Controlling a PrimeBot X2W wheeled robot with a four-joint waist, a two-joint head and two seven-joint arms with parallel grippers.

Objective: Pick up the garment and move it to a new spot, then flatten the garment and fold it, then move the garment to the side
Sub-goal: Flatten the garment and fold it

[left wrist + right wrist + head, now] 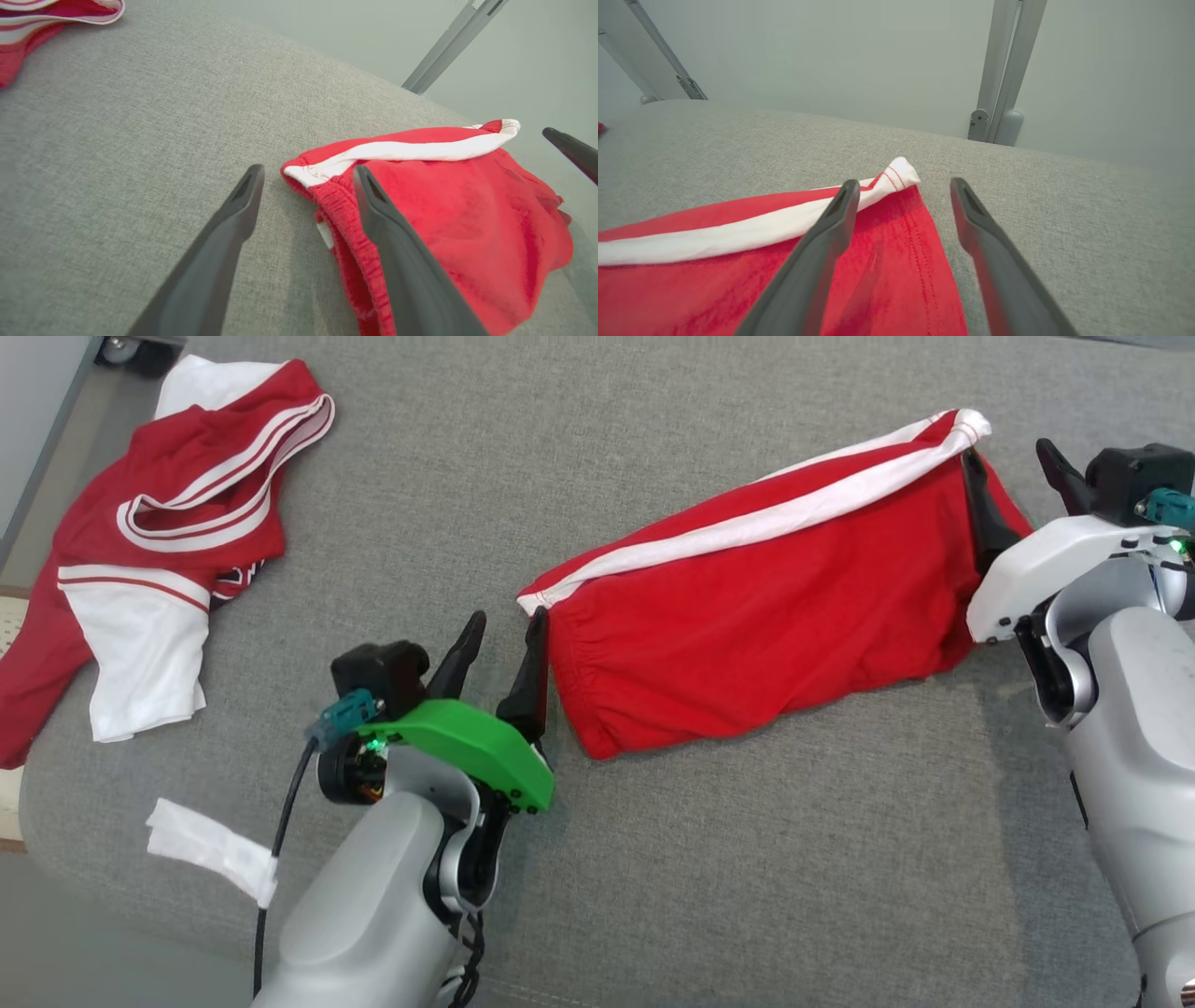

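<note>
Red fabric shorts with white side stripe [766, 616] lie folded in slanted band, centre-right on grey fabric-covered bench [747, 859]. Elastic waistband end lower left, hem corner upper right.

Bare grey all round shorts. Widest stretch lies between them and crumpled red-and-white jersey [168, 523] at bench's far left edge. White paper strip [210, 849] near rounded front-left corner.

Left claw [509, 616] at waistband end, fingers apart, nothing clamped. One finger over red cloth, other over bare grey. Grey forearm rises from below.

Right claw [1008, 453] at hem corner, fingers apart, empty. Forearm enters from right.
</note>
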